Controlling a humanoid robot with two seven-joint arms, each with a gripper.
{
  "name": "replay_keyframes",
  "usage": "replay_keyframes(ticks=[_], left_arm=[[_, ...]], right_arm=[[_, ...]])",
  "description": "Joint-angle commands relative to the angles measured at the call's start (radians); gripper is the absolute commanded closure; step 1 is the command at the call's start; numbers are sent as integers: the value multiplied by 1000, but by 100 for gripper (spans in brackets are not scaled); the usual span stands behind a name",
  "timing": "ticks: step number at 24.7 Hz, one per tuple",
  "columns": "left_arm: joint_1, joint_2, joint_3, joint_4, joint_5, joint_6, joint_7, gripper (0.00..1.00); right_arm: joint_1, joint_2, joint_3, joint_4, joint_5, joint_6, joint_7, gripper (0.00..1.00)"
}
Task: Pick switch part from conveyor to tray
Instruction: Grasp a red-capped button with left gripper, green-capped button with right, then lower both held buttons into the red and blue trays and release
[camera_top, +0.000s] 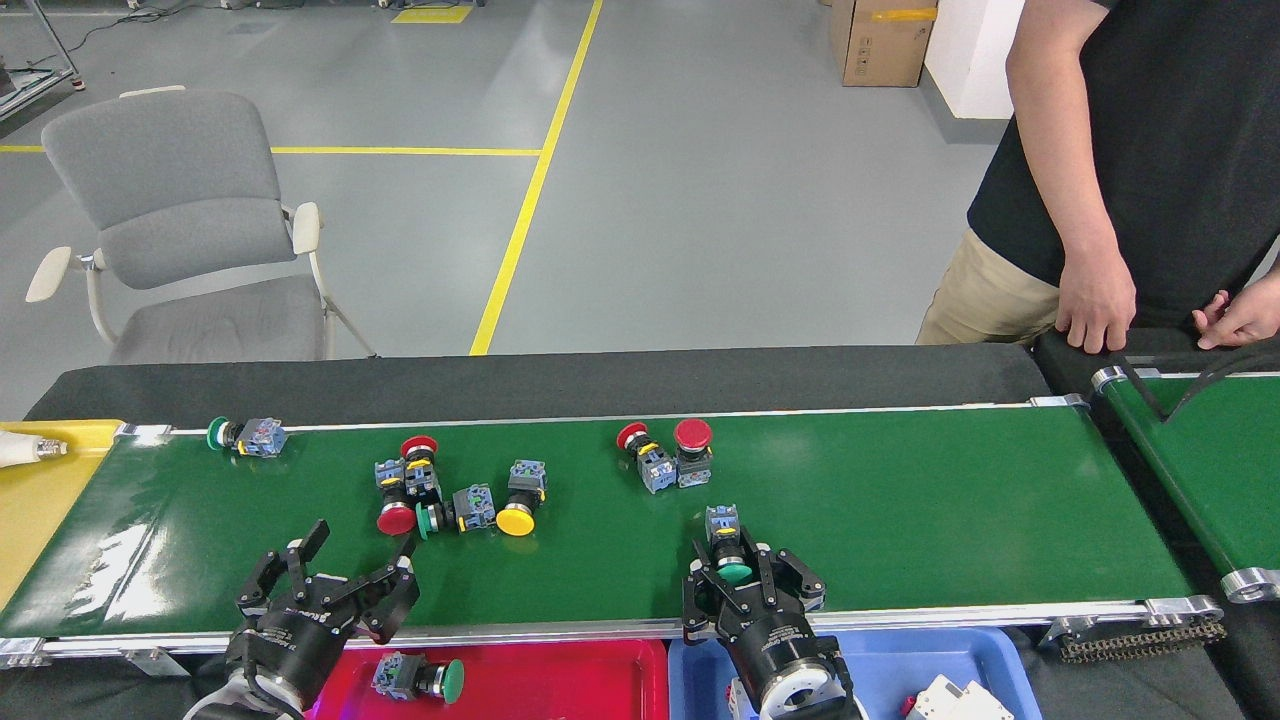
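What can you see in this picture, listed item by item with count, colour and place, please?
conveyor: one, green belt, silver rails, across the middle.
switch parts on belt: eight; green-capped far left, cluster of four (two red, one green, one yellow), two red mid-belt, green-capped at the near edge.
red tray: one, bottom centre, holding one green-capped switch.
blue tray: one, bottom right, white parts inside.
yellow tray: one, far left.
second belt: one, green, right.
chair: one, grey, behind.
cardboard box: one, top.
person: one, black shirt, right.
left gripper: black, fingers spread.
right gripper: black, fingers around the near green switch.
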Motion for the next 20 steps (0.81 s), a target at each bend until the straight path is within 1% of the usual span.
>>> replay_keyframes(ticks=[1, 3, 5, 6, 7, 8, 9, 10, 13, 15, 17, 19, 20], left_arm=[[-32, 19, 1, 22, -2, 23, 3, 0], [-45, 39, 1, 51, -1, 38, 5, 0], [-52, 55, 1, 72, -1, 55, 6, 0], [-55, 59, 2, 80, -1, 58, 6, 0], [-58, 61, 2, 86, -1, 60, 6, 0], [-63, 61, 2, 91, -1, 60, 6, 0], [-69, 61, 2, 98, -1, 61, 6, 0], [-78, 59, 2, 106, -1, 61, 6, 0], [-115, 59, 2, 141, -1, 64, 6, 0], [-135, 62, 2, 161, -1, 83, 6, 0], [-146, 79, 2, 184, -1, 115, 8, 0], [-146, 92, 4, 207, 1, 126, 8, 2], [-144, 95, 8, 213, 2, 127, 8, 4]], right_arm=[[-13, 1, 21, -17, 1, -36, -3, 95], [-13, -7, 72, -40, 1, -82, -6, 95], [-10, -33, 144, -86, 1, -195, -6, 94], [-4, -43, 176, -103, 1, -244, -6, 91], [-4, -49, 200, -111, 1, -278, -6, 85], [-5, -54, 227, -117, 1, -314, -6, 64], [-10, -54, 251, -117, 1, -330, -4, 26], [-12, -51, 273, -114, 3, -341, -3, 0], [-15, -54, 317, -114, 3, -347, -4, 1], [-15, -54, 315, -114, 1, -349, -4, 1], [-10, -49, 306, -126, -5, -346, -12, 1], [2, -56, 248, -172, -13, -332, -38, 1], [18, -63, 170, -195, -14, -327, -59, 1]])
